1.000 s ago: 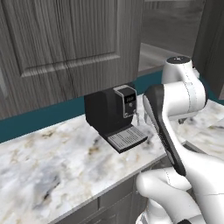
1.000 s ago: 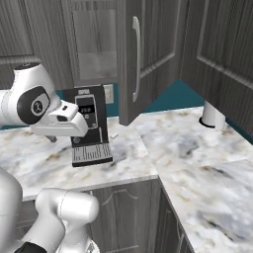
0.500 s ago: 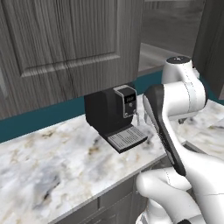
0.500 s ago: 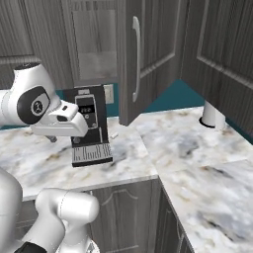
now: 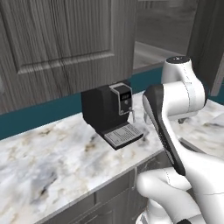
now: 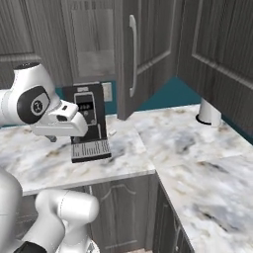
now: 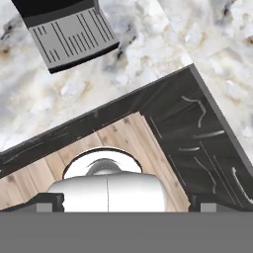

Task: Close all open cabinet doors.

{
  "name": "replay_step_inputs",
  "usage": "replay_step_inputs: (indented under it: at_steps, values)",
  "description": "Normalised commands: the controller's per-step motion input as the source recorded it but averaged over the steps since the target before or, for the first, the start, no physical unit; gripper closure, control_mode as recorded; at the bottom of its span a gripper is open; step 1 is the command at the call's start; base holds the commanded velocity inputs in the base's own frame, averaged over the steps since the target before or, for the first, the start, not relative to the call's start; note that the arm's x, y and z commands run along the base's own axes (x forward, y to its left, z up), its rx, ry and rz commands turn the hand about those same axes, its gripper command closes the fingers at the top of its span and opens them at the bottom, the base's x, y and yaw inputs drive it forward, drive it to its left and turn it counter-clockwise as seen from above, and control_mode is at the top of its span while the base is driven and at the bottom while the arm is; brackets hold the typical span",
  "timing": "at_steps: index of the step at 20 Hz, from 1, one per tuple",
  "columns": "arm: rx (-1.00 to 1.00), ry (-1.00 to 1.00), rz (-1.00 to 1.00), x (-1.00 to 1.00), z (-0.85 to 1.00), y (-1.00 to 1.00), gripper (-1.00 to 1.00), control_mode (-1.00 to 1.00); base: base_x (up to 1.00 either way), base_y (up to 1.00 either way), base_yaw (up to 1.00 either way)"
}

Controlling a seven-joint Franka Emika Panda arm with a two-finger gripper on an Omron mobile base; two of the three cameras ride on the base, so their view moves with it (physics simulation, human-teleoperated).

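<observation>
An open cabinet door [image 6: 132,54] juts out over the marble desk [image 6: 183,148], just right of the black coffee machine [image 6: 88,123]. The robot's jaws stand wide, pointing down past the desk's front edge, about level with the bottom of the door and holding nothing.

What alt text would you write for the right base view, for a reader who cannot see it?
A tall dark grey wall-cabinet door with a vertical silver handle stands open above a marble counter, edge toward the camera. Left of it, a black coffee machine sits on the counter, partly behind the white robot arm. A white cylindrical object stands near the corner.
</observation>
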Motion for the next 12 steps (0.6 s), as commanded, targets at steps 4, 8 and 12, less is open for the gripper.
replay_step_inputs:
  at_steps: [4, 8, 12]
  values:
    - [0.0, 0.0, 0.0, 0.0, 0.0, 0.0, -1.0, 1.0, -0.4, -0.13, -0.04]
    - [0.0, 0.0, 0.0, 0.0, 0.0, 0.0, -1.0, 1.0, -0.06, 0.04, -0.02]
    - [0.0, 0.0, 0.0, 0.0, 0.0, 0.0, -1.0, 1.0, 0.21, 0.13, 0.0]
